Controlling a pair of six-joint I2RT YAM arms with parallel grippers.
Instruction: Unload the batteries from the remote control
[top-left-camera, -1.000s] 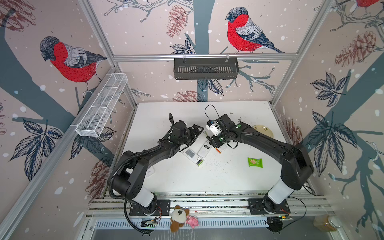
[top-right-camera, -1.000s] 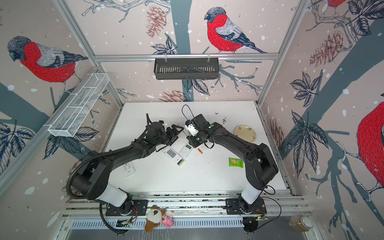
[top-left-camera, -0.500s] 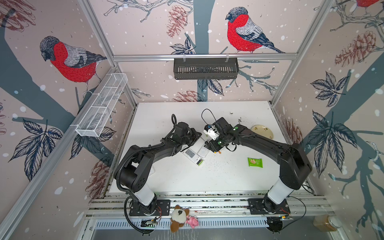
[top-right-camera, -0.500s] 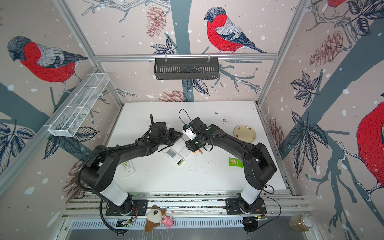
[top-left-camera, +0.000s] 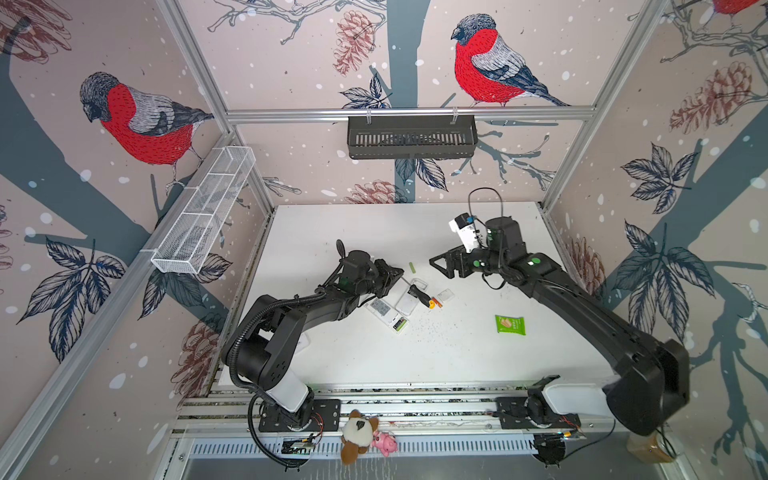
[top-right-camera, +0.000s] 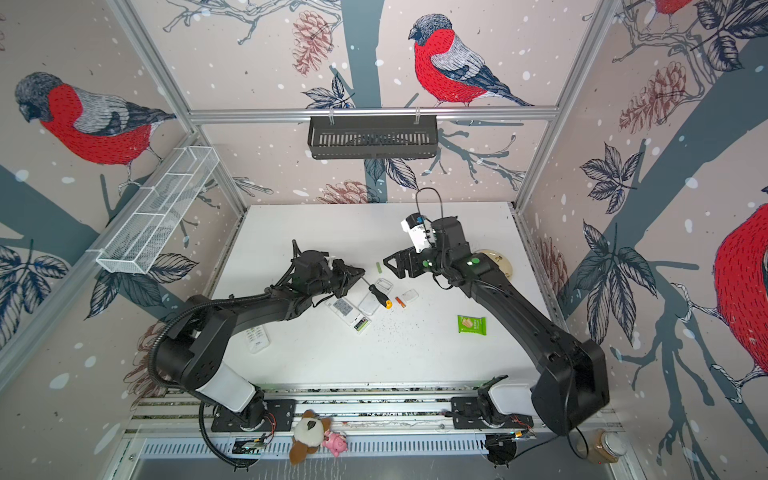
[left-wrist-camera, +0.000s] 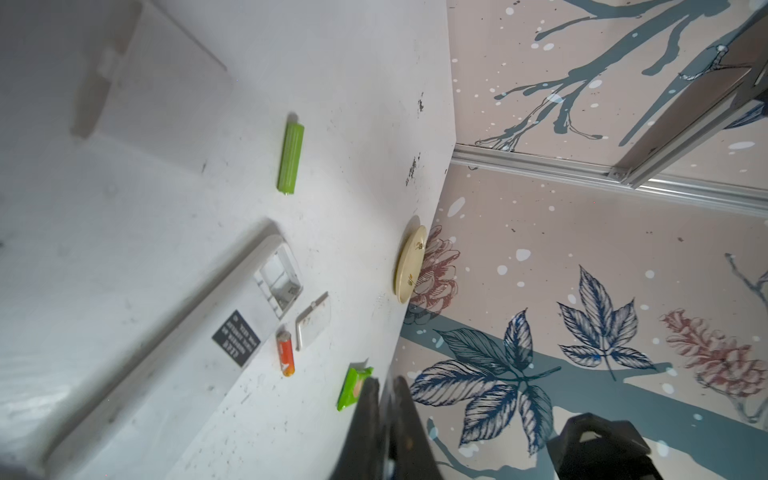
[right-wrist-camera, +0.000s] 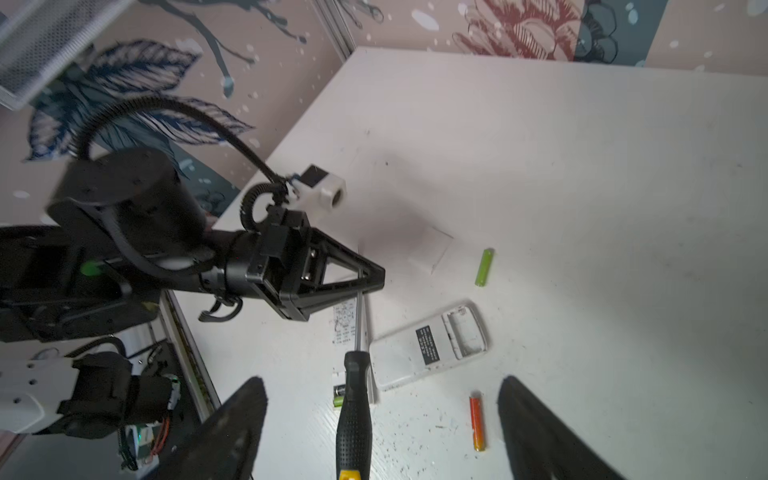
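Observation:
Two white remotes lie mid-table. One remote (top-left-camera: 409, 302) (right-wrist-camera: 428, 345) has an empty bay. The other remote (top-left-camera: 384, 311) holds green and black batteries (top-left-camera: 400, 324) (right-wrist-camera: 339, 395). A loose lime battery (top-left-camera: 412, 267) (left-wrist-camera: 291, 158) and an orange-red battery (top-left-camera: 436, 301) (right-wrist-camera: 477, 422) rest on the table. My left gripper (top-left-camera: 400, 272) (left-wrist-camera: 386, 380) is shut on the shaft tip of the black-handled screwdriver (top-left-camera: 419, 293) (right-wrist-camera: 354, 415). My right gripper (top-left-camera: 439, 268) (right-wrist-camera: 380, 382) stands wide open, apart from the screwdriver handle.
A battery cover (top-left-camera: 446, 294) lies beside the orange battery. A green snack packet (top-left-camera: 510, 325) sits to the right, a beige plate (top-right-camera: 498, 259) behind the right arm. A third remote (top-right-camera: 257, 338) lies under the left arm. A black basket (top-left-camera: 411, 137) hangs on the back wall.
My left gripper closed on the screwdriver's shaft. My right gripper opened, let the handle go and drew back to the right.

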